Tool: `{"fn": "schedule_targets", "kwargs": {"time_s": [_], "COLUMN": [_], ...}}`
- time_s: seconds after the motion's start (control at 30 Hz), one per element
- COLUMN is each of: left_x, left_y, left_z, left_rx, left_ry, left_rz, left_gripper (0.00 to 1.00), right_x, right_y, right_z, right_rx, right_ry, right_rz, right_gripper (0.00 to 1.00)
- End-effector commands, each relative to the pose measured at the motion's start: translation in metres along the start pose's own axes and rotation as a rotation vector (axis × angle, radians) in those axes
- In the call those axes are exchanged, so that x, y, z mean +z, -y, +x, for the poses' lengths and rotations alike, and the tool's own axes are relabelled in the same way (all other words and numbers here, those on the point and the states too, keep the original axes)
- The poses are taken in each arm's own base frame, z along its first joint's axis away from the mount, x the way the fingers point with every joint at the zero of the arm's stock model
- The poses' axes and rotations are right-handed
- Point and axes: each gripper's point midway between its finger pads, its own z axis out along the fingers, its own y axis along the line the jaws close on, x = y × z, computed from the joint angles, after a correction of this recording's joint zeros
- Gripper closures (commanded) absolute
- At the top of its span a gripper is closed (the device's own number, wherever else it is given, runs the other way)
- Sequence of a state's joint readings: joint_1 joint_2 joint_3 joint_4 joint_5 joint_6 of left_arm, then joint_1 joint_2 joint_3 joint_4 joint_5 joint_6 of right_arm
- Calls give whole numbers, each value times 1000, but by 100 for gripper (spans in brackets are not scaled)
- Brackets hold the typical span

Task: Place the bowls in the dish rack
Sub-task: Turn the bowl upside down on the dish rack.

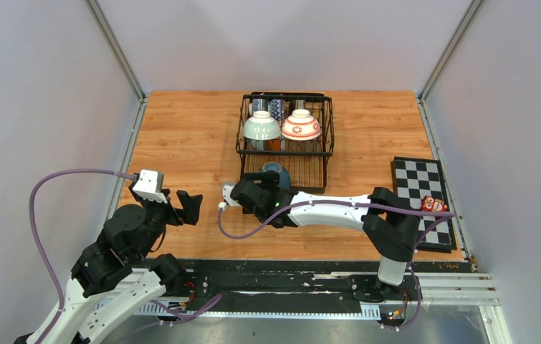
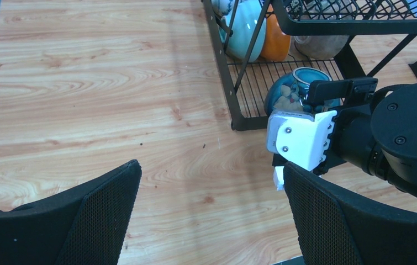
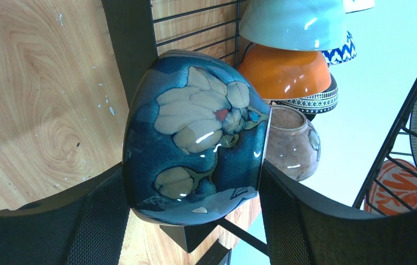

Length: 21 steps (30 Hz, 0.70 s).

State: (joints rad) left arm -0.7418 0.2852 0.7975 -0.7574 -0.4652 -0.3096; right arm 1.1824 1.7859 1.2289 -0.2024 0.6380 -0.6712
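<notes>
The black wire dish rack stands at the back centre of the wooden table. On its upper tier lie a pale green bowl and a white bowl with red pattern, both upside down. My right gripper is shut on a dark blue bowl with cream flowers, tipped on its side over the front of the rack's base tier. Behind it stand an orange bowl, a green bowl and a brownish bowl. My left gripper hangs open over bare wood, left of the rack.
A black-and-white checkered board lies at the right edge with a small red object on it. The right arm stretches across the table's front. Grey walls close in both sides.
</notes>
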Motion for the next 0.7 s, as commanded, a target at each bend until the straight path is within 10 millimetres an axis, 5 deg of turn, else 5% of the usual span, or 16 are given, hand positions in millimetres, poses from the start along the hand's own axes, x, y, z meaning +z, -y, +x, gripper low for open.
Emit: {"fn": "schedule_targets", "kwargs": {"time_s": [0.0, 0.67], "left_x": [1, 1], "left_y": [-2, -2], "left_z": [-2, -1], "left_rx": [2, 5], "left_ry": [18, 13], "left_rz": [-11, -13], "left_gripper": [0, 0], "right_x": [3, 1], "right_y": [-11, -8], "right_z": [1, 1], "right_rx": [21, 25], "right_ry": [-11, -11], "right_rz": [-45, -34], "right_gripper": [31, 16]}}
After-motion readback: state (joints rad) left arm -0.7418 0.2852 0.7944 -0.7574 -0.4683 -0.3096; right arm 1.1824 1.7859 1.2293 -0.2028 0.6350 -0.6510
